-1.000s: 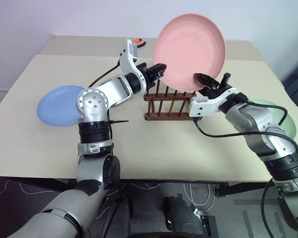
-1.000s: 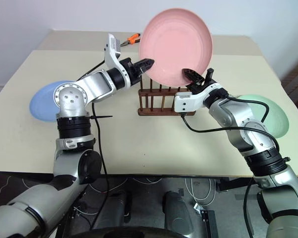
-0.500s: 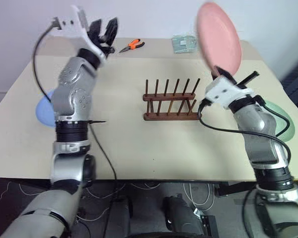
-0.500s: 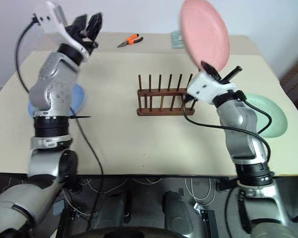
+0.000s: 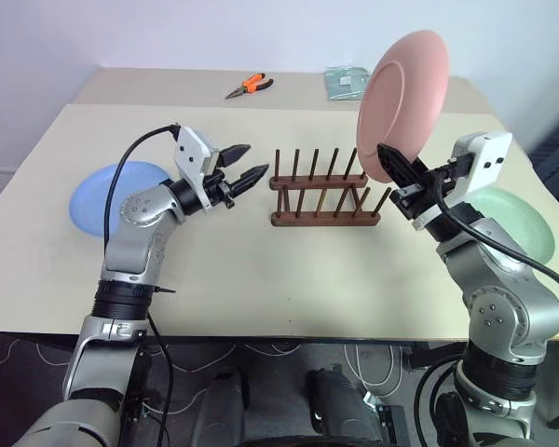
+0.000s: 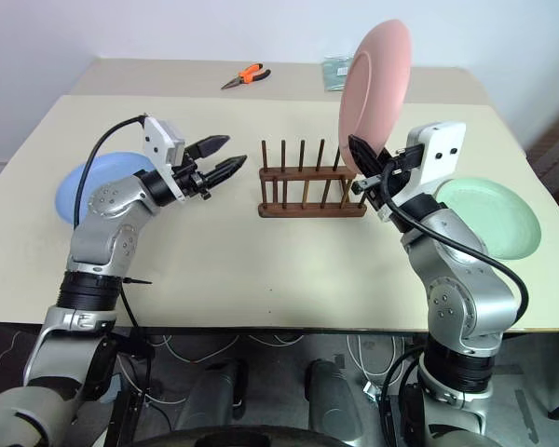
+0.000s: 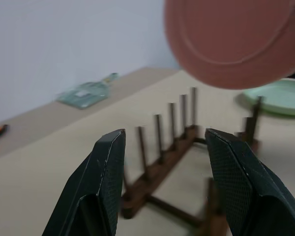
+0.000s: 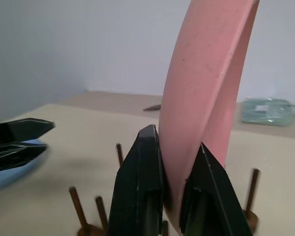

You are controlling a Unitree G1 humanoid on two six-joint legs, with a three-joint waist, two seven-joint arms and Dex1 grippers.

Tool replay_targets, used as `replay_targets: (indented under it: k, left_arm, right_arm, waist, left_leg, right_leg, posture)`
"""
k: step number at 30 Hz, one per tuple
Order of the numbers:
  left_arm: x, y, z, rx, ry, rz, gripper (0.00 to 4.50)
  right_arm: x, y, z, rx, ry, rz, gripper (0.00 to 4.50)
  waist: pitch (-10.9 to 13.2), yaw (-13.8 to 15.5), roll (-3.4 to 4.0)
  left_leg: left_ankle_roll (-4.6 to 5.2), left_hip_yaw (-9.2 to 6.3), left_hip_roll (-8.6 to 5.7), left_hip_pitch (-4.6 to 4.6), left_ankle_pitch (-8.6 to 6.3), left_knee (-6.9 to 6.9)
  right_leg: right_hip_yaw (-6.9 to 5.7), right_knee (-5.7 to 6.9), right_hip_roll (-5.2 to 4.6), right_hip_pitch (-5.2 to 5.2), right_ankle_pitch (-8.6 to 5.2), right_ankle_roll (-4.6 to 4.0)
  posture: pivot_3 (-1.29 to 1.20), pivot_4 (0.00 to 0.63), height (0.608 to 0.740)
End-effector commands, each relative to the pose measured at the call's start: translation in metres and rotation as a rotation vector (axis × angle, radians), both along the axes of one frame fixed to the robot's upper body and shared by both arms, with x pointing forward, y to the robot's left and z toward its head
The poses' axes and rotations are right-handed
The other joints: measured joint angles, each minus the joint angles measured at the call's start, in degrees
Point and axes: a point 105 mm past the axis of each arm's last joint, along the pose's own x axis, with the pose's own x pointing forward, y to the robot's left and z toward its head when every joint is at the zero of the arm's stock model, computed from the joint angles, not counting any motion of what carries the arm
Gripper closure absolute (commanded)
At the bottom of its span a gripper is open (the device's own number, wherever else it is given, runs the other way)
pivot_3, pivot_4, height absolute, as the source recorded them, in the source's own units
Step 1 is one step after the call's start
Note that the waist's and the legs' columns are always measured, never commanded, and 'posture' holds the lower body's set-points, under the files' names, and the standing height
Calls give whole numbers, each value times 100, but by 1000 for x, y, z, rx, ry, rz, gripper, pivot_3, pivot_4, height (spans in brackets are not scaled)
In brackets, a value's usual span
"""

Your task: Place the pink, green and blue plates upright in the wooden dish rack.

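**A:** Which step are we on?

**B:** The first plate, I'd say. The right gripper (image 5: 398, 171) is clamped on the lower rim of the pink plate (image 5: 402, 102), holding it upright and edge-on in the air just beyond the right end of the wooden dish rack (image 5: 322, 193), which sits empty near the middle of the tabletop (image 5: 261, 270).

**A:** And the other arm?

**B:** The left gripper (image 5: 247, 165) has its fingers apart and holds nothing, pointing at the rack's left end from just beside it.

**A:** The other two plates?

**B:** Both lie flat on the tabletop: the blue plate (image 5: 98, 194) near the left edge, the green plate (image 5: 512, 216) near the right edge behind the right arm.

**A:** What does the next move need?

**B:** In my judgement, bringing the pink plate over a gap between two pairs of pegs, keeping it vertical and square to the rails, then lowering it until its rim seats before letting go. The free gripper could steady the rack.
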Motion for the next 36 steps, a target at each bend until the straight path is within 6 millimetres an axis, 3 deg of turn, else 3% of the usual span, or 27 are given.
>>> replay_targets:
  k: [1,9,10,12,17,23,27,31,36]
  left_arm:
    - [-18,-10,1,21,29,-112,1898]
    - [-29,-20,-11,58,69,-154,1898]
    - [-30,-21,-11,58,69,-156,1861]
    - [-32,-23,-13,58,77,-164,1861]
    - [-32,-26,-13,53,83,-171,1861]
    - [-27,-26,-21,74,89,-160,1861]
    - [-25,-29,-27,89,100,-183,1861]
    - [-23,-34,-29,106,92,-201,1861]
    - [-22,-39,-28,101,83,-211,1861]
  right_arm:
    - [2,-8,-2,-10,4,-18,4500]
    - [11,-19,-25,-8,120,-40,4500]
    - [12,-21,-27,-15,129,-46,3600]
    - [13,-23,-27,-39,127,-56,2887]
    - [11,-32,-18,-172,48,-107,342]
    - [-22,-64,-23,-389,47,-91,342]
    - [-35,-112,-59,-548,208,-226,342]
    - [-38,-132,-78,-570,265,-298,342]
    - [-27,-167,-104,-708,342,-451,342]
  waist:
    - [0,8,0]
    - [1,20,1]
    - [1,23,1]
    - [1,27,1]
    - [1,31,1]
    - [1,59,1]
    - [0,57,1]
    - [-2,6,6]
    - [-2,35,6]
  left_leg:
    - [0,0,0,0,0,0]
    - [1,0,0,-2,0,4]
    - [1,0,0,-2,0,4]
    - [1,0,0,-2,0,5]
    - [1,0,0,-3,0,4]
    - [5,1,-4,-8,-3,4]
    - [6,1,-3,-4,-3,6]
    - [7,7,-3,1,-3,9]
    - [6,7,-3,1,-3,10]
  right_leg:
    - [0,0,0,0,0,0]
    - [2,-3,1,-1,-1,-1]
    - [2,-2,1,-1,-1,-1]
    - [2,-2,1,-1,-2,-2]
    - [2,-4,1,-2,-2,-2]
    - [2,-13,-2,0,-5,-2]
    - [3,-12,-1,3,-6,-4]
    - [11,-13,1,2,-10,-13]
    - [12,-14,2,3,-11,-14]
  posture:
    - [0,150,726]
    - [0,150,726]
    - [0,150,726]
    - [0,150,726]
    - [0,150,726]
    - [0,150,726]
    - [0,150,726]
    - [0,150,726]
    - [0,150,726]
